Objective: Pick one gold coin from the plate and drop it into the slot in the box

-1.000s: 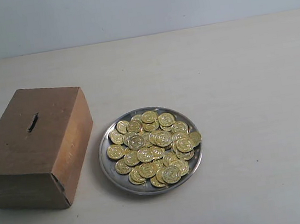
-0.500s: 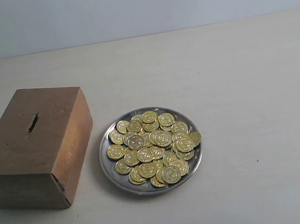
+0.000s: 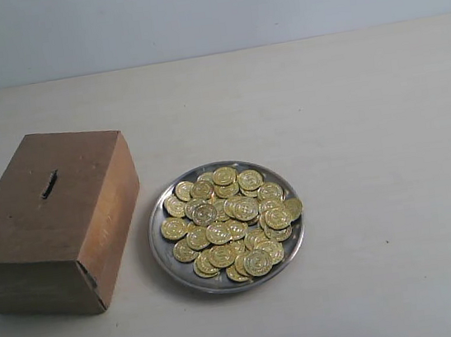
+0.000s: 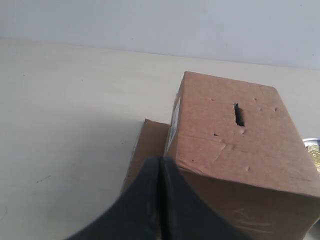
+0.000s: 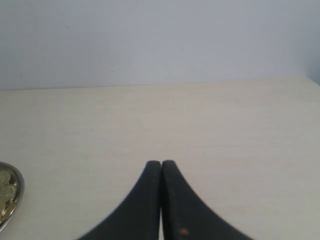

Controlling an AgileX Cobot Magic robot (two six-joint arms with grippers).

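Observation:
A round silver plate [image 3: 160, 245] sits at the middle of the table, heaped with several gold coins [image 3: 232, 221]. To its left stands the brown cardboard box [image 3: 49, 221] with a short dark slot [image 3: 49, 184] in its top. Neither arm shows in the exterior view. In the left wrist view my left gripper [image 4: 159, 161] is shut and empty, well back from the box [image 4: 235, 145] and its slot [image 4: 239, 114]. My right gripper [image 5: 161, 163] is shut and empty over bare table, with the plate's rim [image 5: 18, 192] and a few coins [image 5: 5, 192] at the edge of its view.
The pale wooden table [image 3: 352, 118] stretches around the box and plate, with a light wall behind it. A flat brown cardboard flap [image 4: 150, 145] lies at the box's foot in the left wrist view.

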